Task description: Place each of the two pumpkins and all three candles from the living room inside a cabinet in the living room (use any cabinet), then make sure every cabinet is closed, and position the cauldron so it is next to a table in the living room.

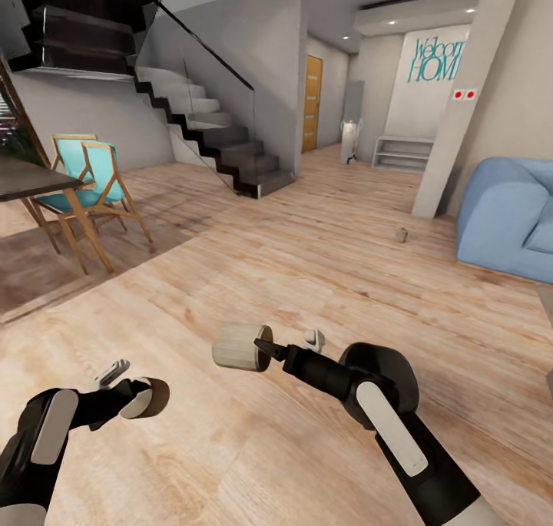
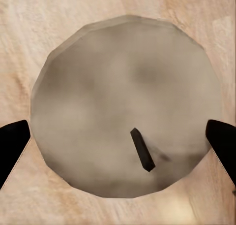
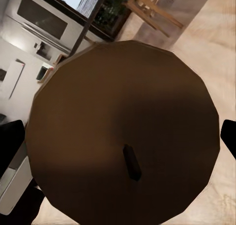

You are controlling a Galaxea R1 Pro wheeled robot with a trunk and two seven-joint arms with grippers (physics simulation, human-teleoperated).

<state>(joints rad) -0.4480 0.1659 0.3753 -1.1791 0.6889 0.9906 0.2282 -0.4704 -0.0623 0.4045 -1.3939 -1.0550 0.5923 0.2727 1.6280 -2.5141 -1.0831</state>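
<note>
Low in the head view, the right tool [image 1: 265,347] clamps a candle [image 1: 240,346]; a third candle [image 1: 401,235] waits on the floor [image 1: 307,249]. Left wrist view: the left tool [image 2: 118,141] straddles another candle [image 2: 123,102], grip uncertain. Right wrist view: candle end-on. Nothing looks stowed; white cabinets show in the right wrist view.

head: high, fwd-down over floor [image 1: 307,226] | wrists: close, on candle tops

Both grippers [image 1: 115,372] [image 1: 288,343] clasp loads (arms low).
</note>
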